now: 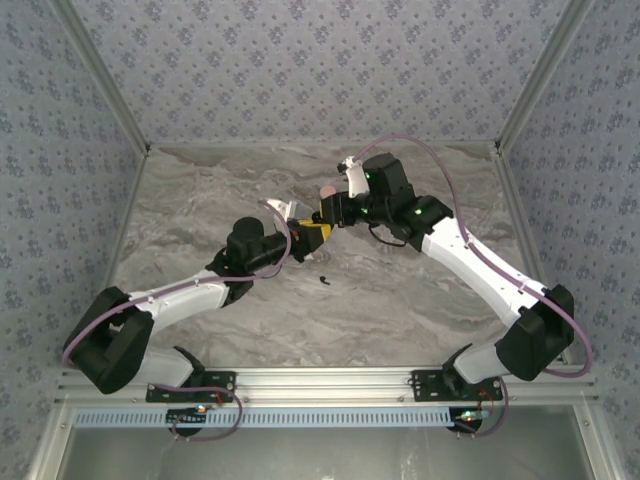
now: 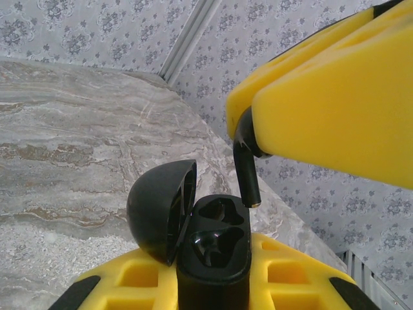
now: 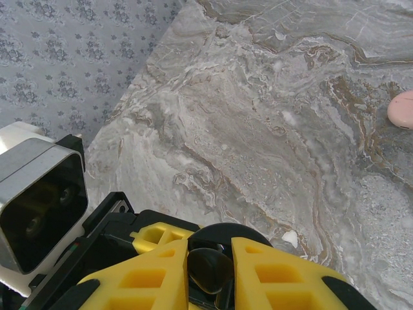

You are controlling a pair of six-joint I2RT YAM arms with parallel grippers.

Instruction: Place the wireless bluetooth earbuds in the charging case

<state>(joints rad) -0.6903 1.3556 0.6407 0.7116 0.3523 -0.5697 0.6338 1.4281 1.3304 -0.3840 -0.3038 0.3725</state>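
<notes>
My left gripper [image 2: 213, 279] is shut on the charging case [image 2: 216, 255], a black case held upright between the yellow fingers [image 2: 132, 279]. Its lid [image 2: 158, 206] stands open to the left, and both slots look empty. My right gripper [image 3: 210, 271] is shut on one black earbud [image 3: 208, 266]. In the left wrist view that earbud's stem [image 2: 247, 169] points down, its tip just above the case's far slot. The two grippers meet over the table's middle, left gripper [image 1: 307, 235] and right gripper [image 1: 329, 213]. A second earbud [image 1: 323, 279] lies on the table just in front of them.
A pink disc [image 1: 325, 187] [image 3: 403, 108] lies on the marble table [image 1: 200, 200] behind the grippers. Patterned walls close in the table at the back and both sides. The left wrist camera housing [image 3: 39, 200] sits close to the right gripper's fingers.
</notes>
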